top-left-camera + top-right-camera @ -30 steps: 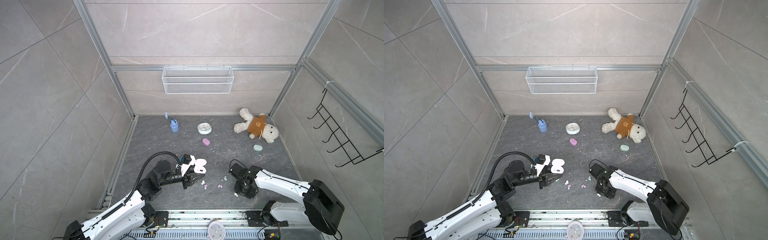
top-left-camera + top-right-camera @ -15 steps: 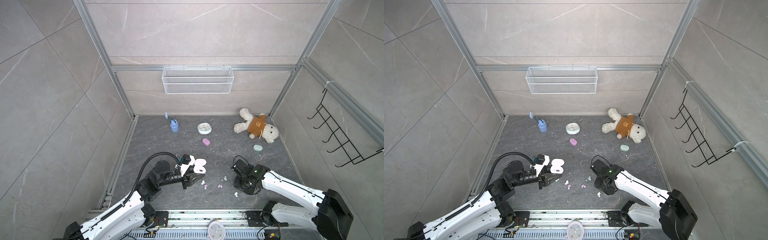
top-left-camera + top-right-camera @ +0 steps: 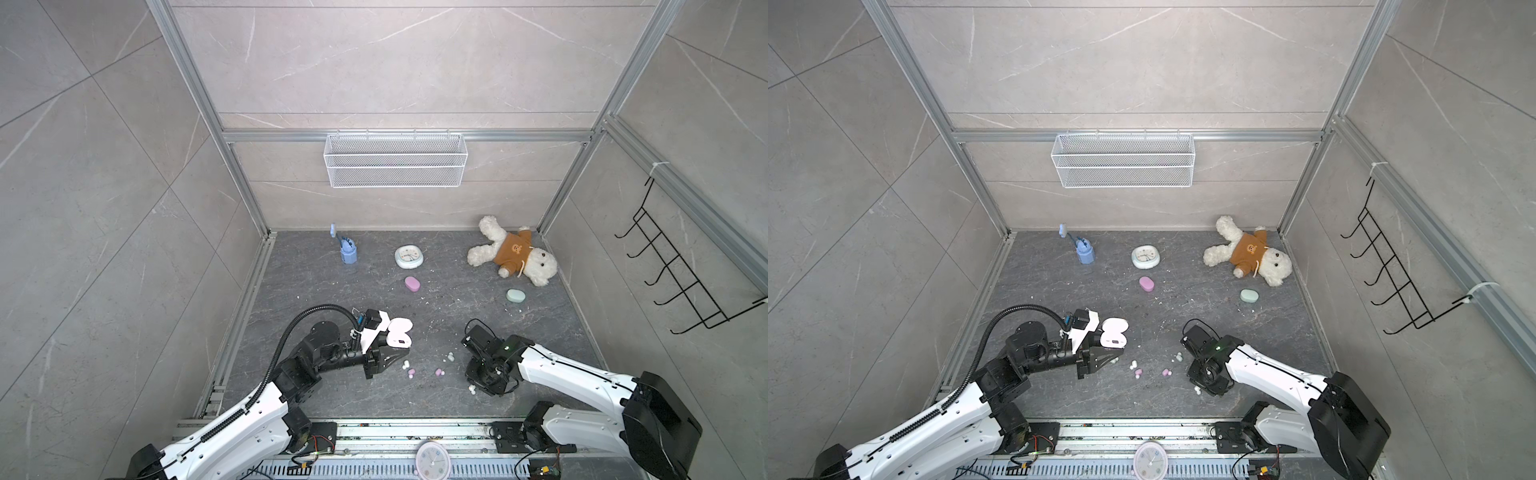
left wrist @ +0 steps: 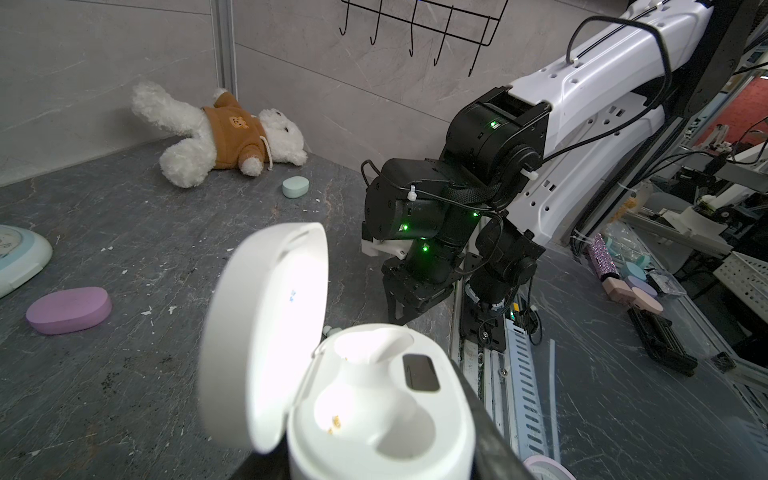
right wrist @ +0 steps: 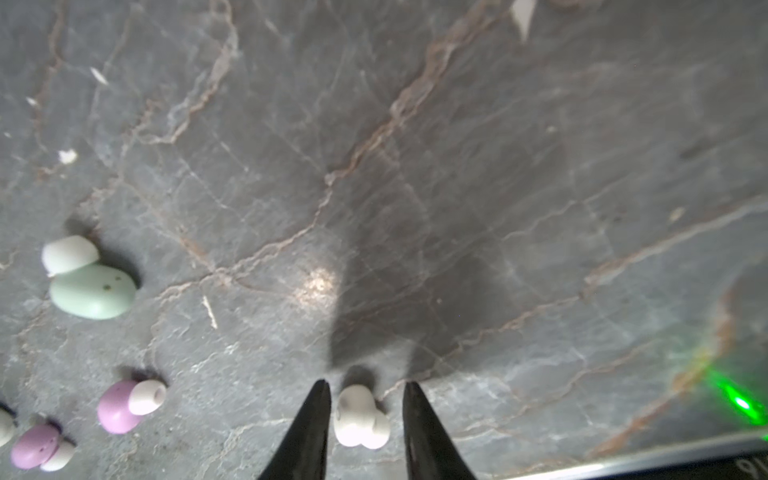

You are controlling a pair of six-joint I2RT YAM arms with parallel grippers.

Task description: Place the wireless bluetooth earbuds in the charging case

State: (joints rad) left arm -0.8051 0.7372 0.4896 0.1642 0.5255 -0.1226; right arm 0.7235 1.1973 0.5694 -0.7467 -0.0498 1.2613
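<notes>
Right wrist view: we see the right gripper (image 5: 365, 386) with its black fingertips spread to either side of a tiny white bean-shaped plastic earbud (image 5: 360, 419). The bud lies on the grey marbled floor (image 5: 457, 166) and is not yet pinched. A mint green earbud (image 5: 93, 291) and two pink earbuds (image 5: 124, 405) lie close by. In a top view, the left gripper (image 3: 390, 352) is clamped on the white plastic charging case (image 3: 399, 332), its lid swung open, held near those scattered buds.

Your left arm (image 3: 249, 415) stretches low and level with the left claw (image 3: 388, 356) clamped on the open white charging case (image 3: 399, 332), while your right arm (image 3: 573, 374) folds down at the wrist, the right claw (image 5: 365, 384) pointing at the worktop (image 5: 498, 166), jaws parted around a white earbud (image 5: 359, 417).
</notes>
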